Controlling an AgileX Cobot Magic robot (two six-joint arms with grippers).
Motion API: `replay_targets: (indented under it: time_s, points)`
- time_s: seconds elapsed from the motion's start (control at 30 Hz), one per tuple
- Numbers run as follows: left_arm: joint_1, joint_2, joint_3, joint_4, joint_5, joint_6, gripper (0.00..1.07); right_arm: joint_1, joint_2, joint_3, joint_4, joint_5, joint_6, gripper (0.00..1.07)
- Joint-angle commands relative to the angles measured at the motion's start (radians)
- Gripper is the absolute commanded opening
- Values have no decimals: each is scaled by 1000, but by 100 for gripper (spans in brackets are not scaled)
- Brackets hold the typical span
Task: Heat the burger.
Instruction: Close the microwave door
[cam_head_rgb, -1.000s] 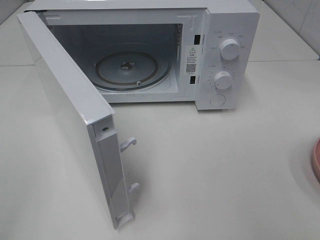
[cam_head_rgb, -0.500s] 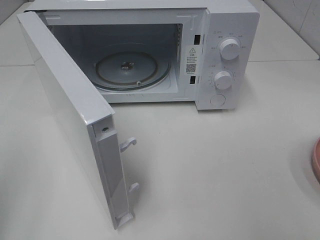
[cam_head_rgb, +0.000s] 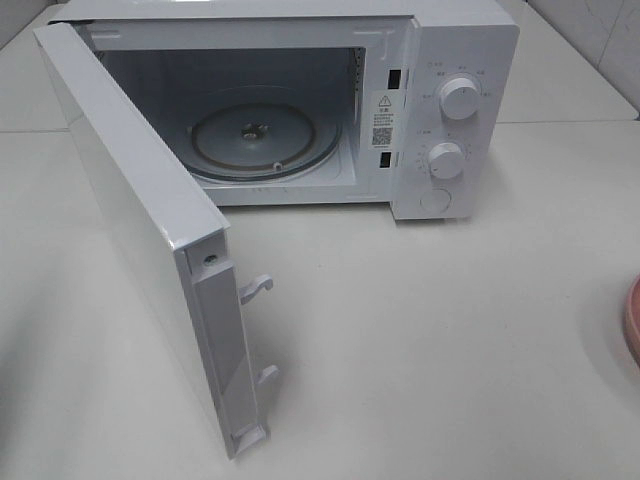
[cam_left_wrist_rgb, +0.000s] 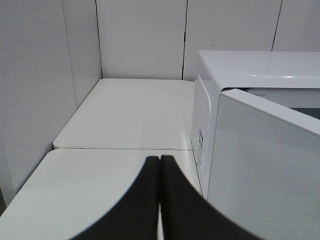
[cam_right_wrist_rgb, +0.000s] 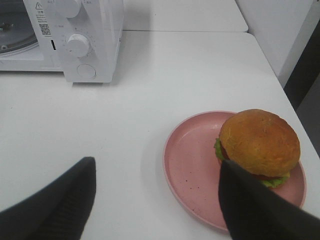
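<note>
Sitting on the pink plate (cam_right_wrist_rgb: 190, 165), the burger (cam_right_wrist_rgb: 260, 142) touches neither right fingers (cam_right_wrist_rgb: 252, 207) tip.

A white microwave (cam_head_rgb: 440, 110) stands door (cam_head_rgb: 150, 240) open on the table (cam_head_rgb: 450, 340), a pink plate (cam_right_wrist_rgb: 195, 170) nearby.

High cam looks down at microwave (cam_head_rgb: 300, 110) front; right wrist cam, low, shares its knobs (cam_right_wrist_rgb: 77, 44).

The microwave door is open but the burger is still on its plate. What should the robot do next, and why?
Probably lower the right gripper, whose jaws stand open, around the burger on the pink plate. The microwave already stands open with its turntable bare.
</note>
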Motion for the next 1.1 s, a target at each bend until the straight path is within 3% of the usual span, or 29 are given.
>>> replay_targets:
  time_s: [0.03,0.23,0.3,0.37,0.4,0.43,0.5,0.53,0.6,0.7,0.77,0.97,1.1]
  points:
    - [2,73,21,9,-111,-5,0,-4,-35,1,1,-13,3,63]
    - [2,219,21,47,-215,-6,0,-4,-35,1,1,-13,3,63]
    - [2,330,21,126,-332,-63,0,-4,-35,1,1,-13,3,63]
    - [2,352,21,143,-354,-83,0,-4,-35,1,1,-13,3,63]
    - [2,403,15,208,-401,-124,0,-4,-35,1,1,-13,3,63]
    - [2,403,15,208,-401,-124,0,-4,-35,1,1,-13,3,63]
    - [2,467,-10,322,-418,-179,0,-4,-35,1,1,-13,4,63]
    - [2,467,-10,322,-418,-179,0,-4,-35,1,1,-13,4,63]
    - [2,526,-45,414,-444,-225,0,-4,-35,1,1,-13,4,63]
    - [2,547,-52,433,-463,-248,0,-4,-35,1,1,-13,4,63]
    - [2,613,-67,483,-531,-297,0,-4,-35,1,1,-13,4,63]
    - [-8,709,-86,523,-595,-297,0,-4,-35,1,1,-13,4,63]
    - [-72,775,-114,518,-638,-277,0,-4,-35,1,1,-13,4,63]
